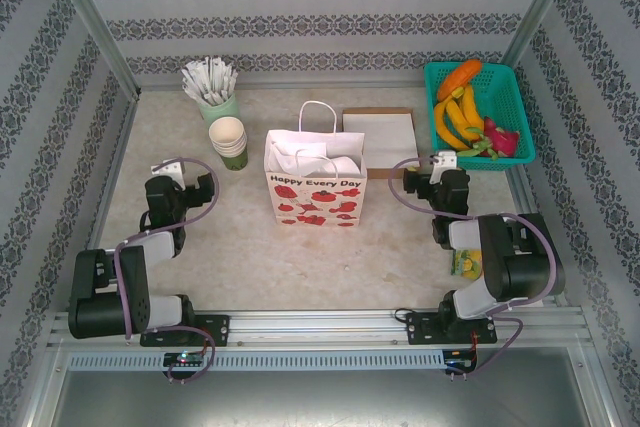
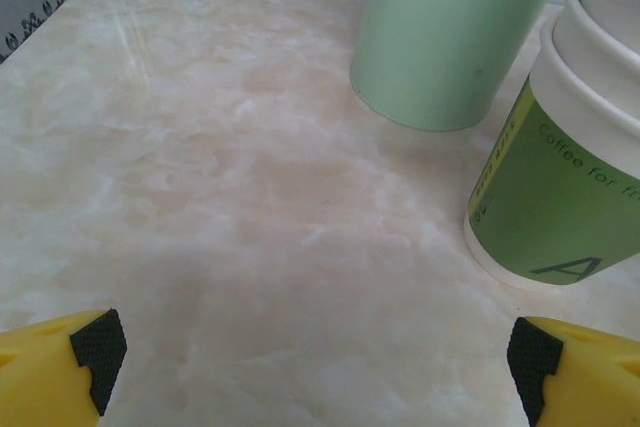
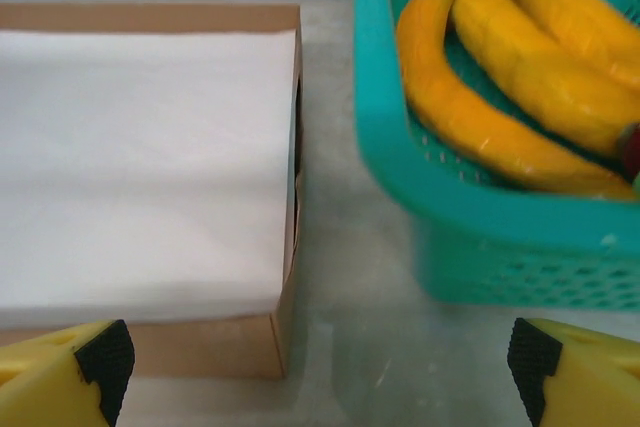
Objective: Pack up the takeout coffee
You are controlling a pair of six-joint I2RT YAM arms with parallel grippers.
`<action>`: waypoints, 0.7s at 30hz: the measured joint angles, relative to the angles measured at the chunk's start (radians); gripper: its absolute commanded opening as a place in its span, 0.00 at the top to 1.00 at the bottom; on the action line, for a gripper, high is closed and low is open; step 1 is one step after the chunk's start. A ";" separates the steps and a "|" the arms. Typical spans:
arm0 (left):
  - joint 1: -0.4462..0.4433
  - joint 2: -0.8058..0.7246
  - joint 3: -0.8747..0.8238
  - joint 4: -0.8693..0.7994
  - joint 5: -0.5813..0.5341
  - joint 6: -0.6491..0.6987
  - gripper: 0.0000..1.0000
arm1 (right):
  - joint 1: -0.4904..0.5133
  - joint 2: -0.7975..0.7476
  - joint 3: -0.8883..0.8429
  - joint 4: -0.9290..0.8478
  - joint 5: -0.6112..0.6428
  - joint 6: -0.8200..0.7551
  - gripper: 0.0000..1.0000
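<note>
The takeout coffee cups are in view. A white paper bag (image 1: 315, 185) printed with strawberries and "Happy Every Day" stands upright in the middle of the table, mouth open, with white paper inside. My left gripper (image 1: 183, 169) is left of the bag and open. In the left wrist view its jaws (image 2: 315, 362) stand wide over bare tabletop, with a stack of cream paper cups (image 2: 570, 177) ahead to the right. My right gripper (image 1: 440, 163) is right of the bag, also open (image 3: 315, 362), with nothing between its fingers.
A pale-green cup holding white wrapped sticks (image 1: 214, 95) stands behind the cup stack (image 1: 228, 142). A brown box topped with white paper (image 1: 380, 137) lies behind the bag. A teal basket (image 1: 520, 97) of bananas (image 3: 480, 107) sits back right. A small yellow-green packet (image 1: 465, 262) lies by the right arm.
</note>
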 measured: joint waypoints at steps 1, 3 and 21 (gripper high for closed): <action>0.000 0.010 0.007 0.000 0.004 -0.001 0.00 | 0.000 0.000 0.002 0.005 0.007 0.000 0.02; 0.000 0.031 0.016 0.008 0.018 -0.002 0.00 | 0.000 0.000 0.002 0.007 0.019 0.000 0.02; -0.161 0.244 0.037 0.188 -0.167 0.048 0.00 | 0.000 0.000 0.002 0.011 0.036 0.000 0.02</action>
